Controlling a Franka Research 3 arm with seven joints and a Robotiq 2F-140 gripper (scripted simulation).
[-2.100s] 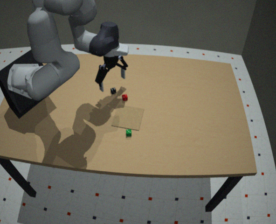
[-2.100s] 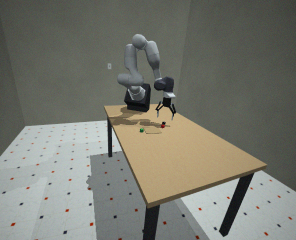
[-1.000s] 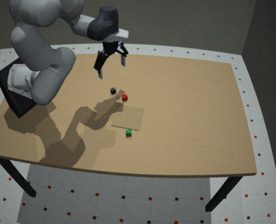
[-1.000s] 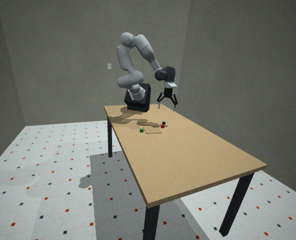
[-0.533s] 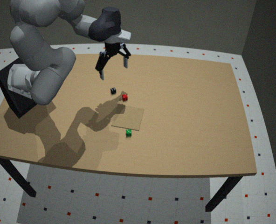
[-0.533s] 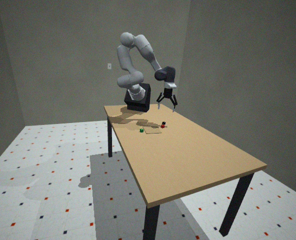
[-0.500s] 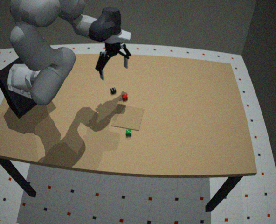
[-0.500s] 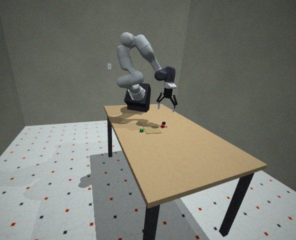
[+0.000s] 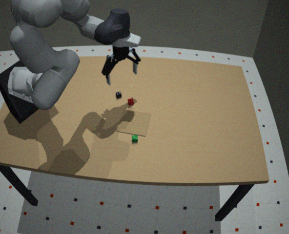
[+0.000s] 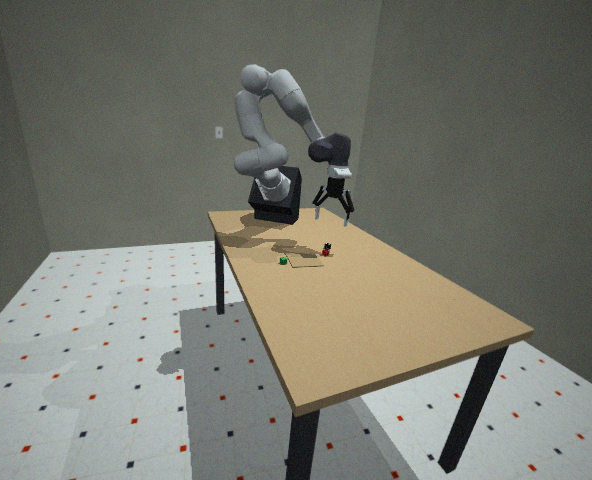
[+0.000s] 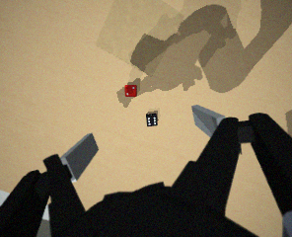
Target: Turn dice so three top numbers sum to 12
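Observation:
My gripper (image 9: 121, 78) (image 10: 331, 221) (image 11: 143, 128) is open and empty, high above the table behind the dice. The black die (image 9: 118, 94) (image 10: 327, 246) (image 11: 152, 119) lies off the mat, with six pips on top in the wrist view. The red die (image 9: 130, 101) (image 10: 325, 252) (image 11: 130, 91) lies between the black die and the mat, off the mat, with two pips on top. The green die (image 9: 134, 138) (image 10: 283, 260) lies just off the mat's front edge; its top number is too small to tell. The thin tan mat (image 9: 142, 123) (image 10: 306, 262) (image 11: 118, 35) lies flat.
The wooden table (image 9: 202, 113) (image 10: 379, 289) carries the dice and mat. The arm's black base (image 9: 13, 100) (image 10: 275, 210) stands at its left end. The arm's shadow falls across part of the mat and reaches the red die.

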